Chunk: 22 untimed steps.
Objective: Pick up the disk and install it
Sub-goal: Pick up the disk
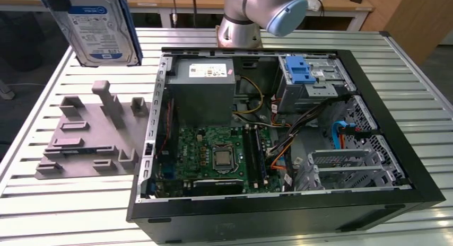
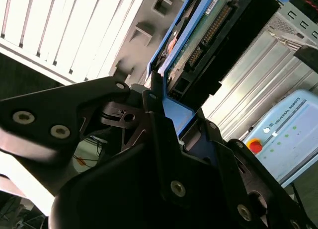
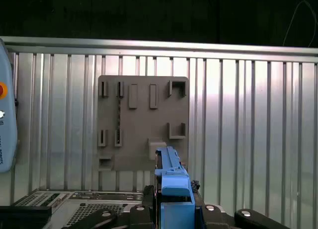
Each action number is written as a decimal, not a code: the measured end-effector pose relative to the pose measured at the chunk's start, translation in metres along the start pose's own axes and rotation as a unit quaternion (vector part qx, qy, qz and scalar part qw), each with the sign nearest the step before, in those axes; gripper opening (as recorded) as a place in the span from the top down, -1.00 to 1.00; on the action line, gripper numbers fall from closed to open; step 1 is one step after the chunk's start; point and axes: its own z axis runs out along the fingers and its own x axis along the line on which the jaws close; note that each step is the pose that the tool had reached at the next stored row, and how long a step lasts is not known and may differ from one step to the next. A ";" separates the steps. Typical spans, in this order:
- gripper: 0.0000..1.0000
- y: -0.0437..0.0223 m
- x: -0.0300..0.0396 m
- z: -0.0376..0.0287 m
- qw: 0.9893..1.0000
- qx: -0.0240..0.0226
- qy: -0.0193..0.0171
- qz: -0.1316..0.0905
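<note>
Disk held above your slatted metal table | gripper clamped on its blue bracket | exterior view cuts off disk's top | open computer case beside grey fixture plate

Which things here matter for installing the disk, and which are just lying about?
In the job:
disk, lifted off the table
gripper, fingers shut on the disk
open computer case, probably its drive cage

Lying about:
grey fixture plate
teach pendant
</note>
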 end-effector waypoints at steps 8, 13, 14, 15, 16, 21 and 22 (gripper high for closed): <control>0.27 -0.0216 0.0015 -0.0003 1.000 0.000 -0.008 0.000; 0.27 -0.0299 0.0020 -0.0004 1.000 0.000 -0.012 0.000; 0.27 -0.0316 0.0021 -0.0004 1.000 0.000 -0.012 0.000; 0.27 -0.0333 0.0023 -0.0005 1.000 0.000 -0.013 0.000; 0.27 -0.0350 0.0024 -0.0005 1.000 0.000 -0.014 0.000; 0.27 -0.0389 0.0027 -0.0005 1.000 0.000 -0.015 0.000; 0.27 -0.0390 0.0027 -0.0005 1.000 0.000 -0.015 0.000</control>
